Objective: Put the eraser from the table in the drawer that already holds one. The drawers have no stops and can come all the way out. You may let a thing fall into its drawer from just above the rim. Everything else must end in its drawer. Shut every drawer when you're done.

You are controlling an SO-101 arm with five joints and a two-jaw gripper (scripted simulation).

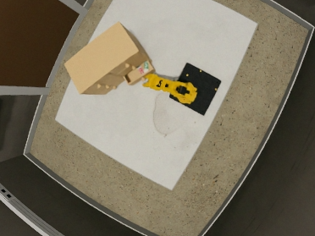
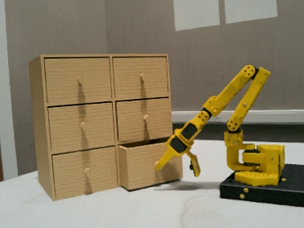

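Note:
The wooden cabinet [image 1: 103, 60] with six drawers stands on the white mat; it also shows in the exterior view [image 2: 102, 123]. Its bottom right drawer [image 2: 149, 164] is pulled partly out, and the other drawers are shut. From above, the open drawer [image 1: 139, 74] holds small pale things with green and red marks [image 1: 145, 67]; I cannot tell them apart. No eraser lies on the mat. My gripper [image 2: 176, 169] is low at the drawer's front, jaws apart and empty. The long jaw's tip is at the drawer's knob [image 2: 156, 163]. From above, the gripper [image 1: 148, 82] is right against the drawer front.
The arm's black base plate [image 1: 196, 87] sits on the mat to the right of the cabinet, and also shows in the exterior view [image 2: 261, 185]. A faint stain [image 1: 167, 115] marks the mat in front of the base. A raised rim surrounds the sandy table.

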